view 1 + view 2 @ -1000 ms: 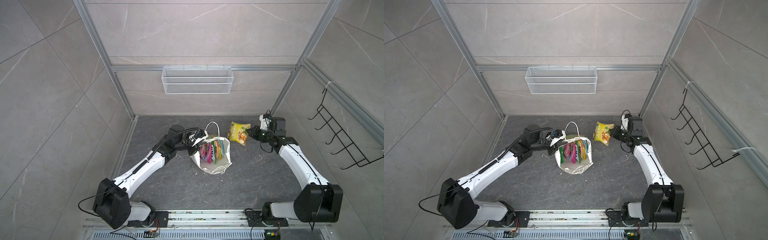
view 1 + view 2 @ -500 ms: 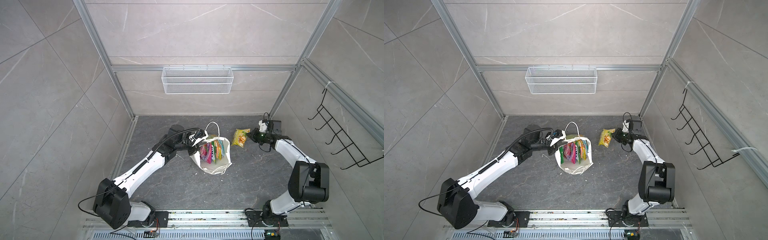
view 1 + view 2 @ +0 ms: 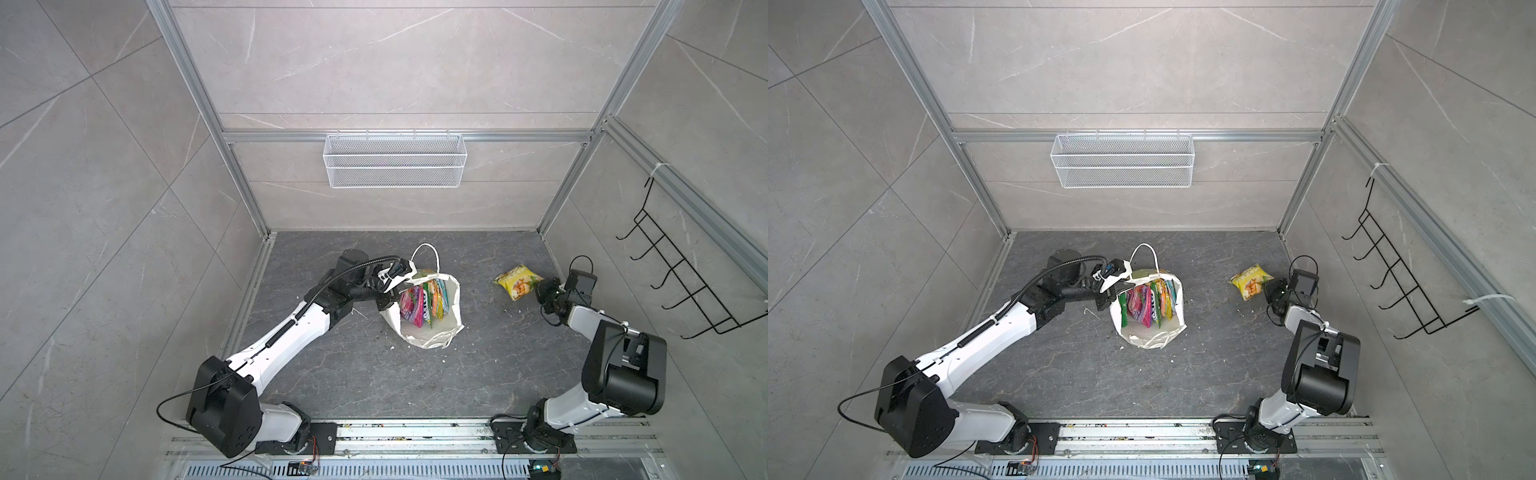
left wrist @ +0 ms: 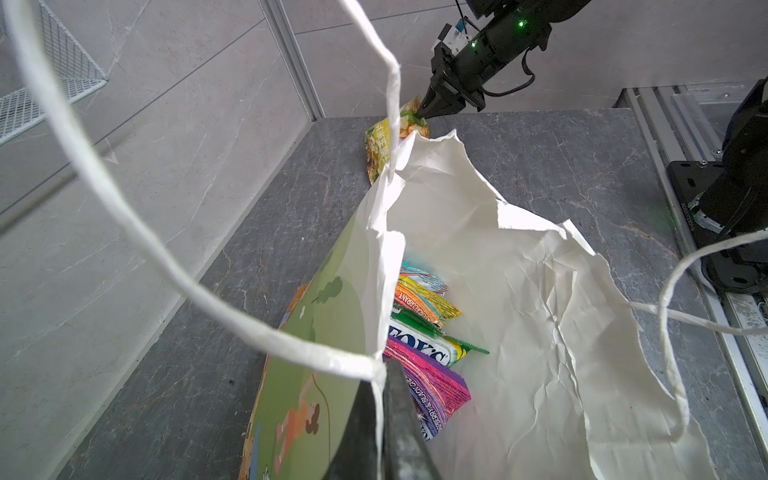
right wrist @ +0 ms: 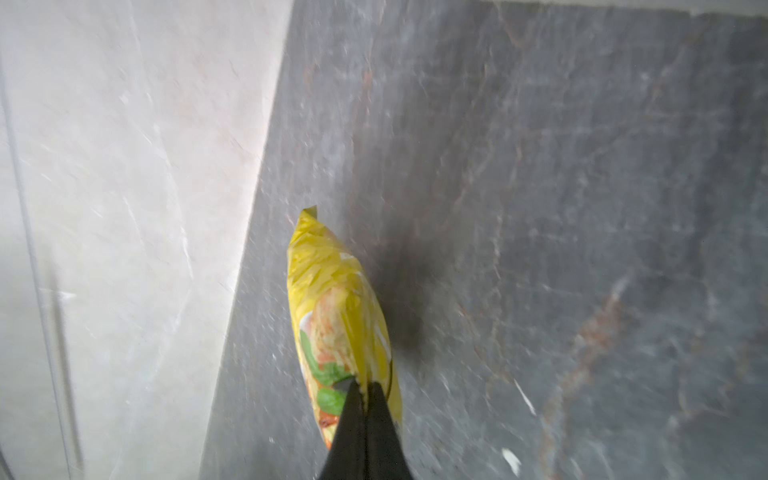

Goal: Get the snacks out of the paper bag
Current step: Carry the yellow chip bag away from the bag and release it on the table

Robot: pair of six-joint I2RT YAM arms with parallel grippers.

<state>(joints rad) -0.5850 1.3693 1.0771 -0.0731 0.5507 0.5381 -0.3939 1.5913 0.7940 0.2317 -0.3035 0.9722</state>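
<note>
The white paper bag (image 3: 440, 332) (image 3: 1152, 332) stands open mid-floor, its green printed face (image 4: 332, 332) toward the back wall. Several snacks (image 3: 422, 307) (image 3: 1148, 305) (image 4: 424, 328) stand on edge inside: purple, pink, green-white "FOX'S", orange, teal. My left gripper (image 3: 387, 297) (image 3: 1106, 296) (image 4: 382, 370) is shut on the bag's rim where a cord handle joins. To the right of the bag, my right gripper (image 3: 539, 291) (image 3: 1271, 291) (image 5: 365, 384) (image 4: 422, 112) is shut on the edge of a yellow snack (image 3: 517, 286) (image 3: 1250, 282) (image 5: 332, 299), held low at the dark floor; I cannot tell whether it touches.
A white wire mesh basket (image 3: 395, 162) (image 3: 1121, 160) hangs on the back wall. A black hook rack (image 3: 681, 291) (image 3: 1391, 286) sticks out from the right wall. White crumbs (image 3: 509, 309) dot the floor. The right wall stands close beside the yellow snack.
My right gripper has carried the yellow snack down and to the right, from beside the bag's top to floor level near the right wall. The left gripper and bag have not moved.
</note>
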